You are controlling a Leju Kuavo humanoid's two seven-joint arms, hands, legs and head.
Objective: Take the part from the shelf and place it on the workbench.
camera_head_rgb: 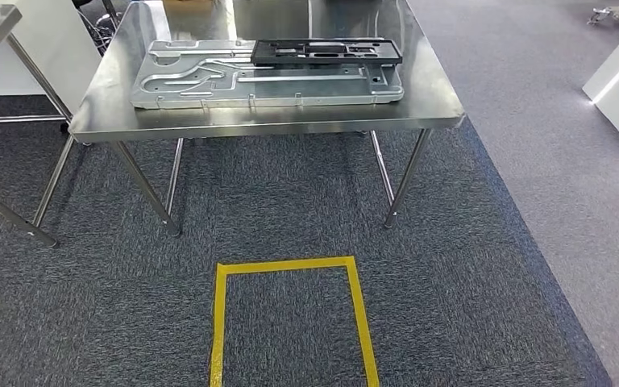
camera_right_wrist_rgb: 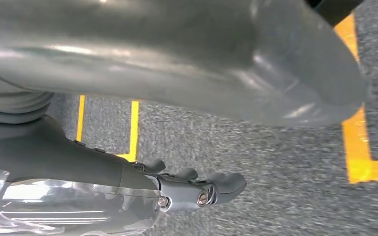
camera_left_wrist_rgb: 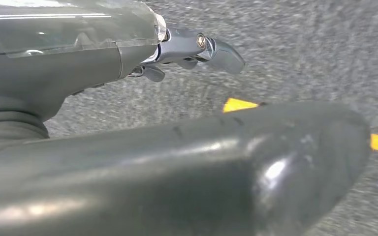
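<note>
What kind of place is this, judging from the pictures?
Probably a workshop or a robot test area. A stainless steel workbench carries a large stamped metal plate with a black part on it, and yellow tape marks a standing spot on the grey carpet.

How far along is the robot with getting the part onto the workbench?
Looks done: a silver metal part lies flat on the steel workbench, with a black part on top of it. In hand: nothing; the left hand and right hand hang over carpet near yellow floor tape. Left: apparently nothing, though no shelf is visible to confirm.
</note>
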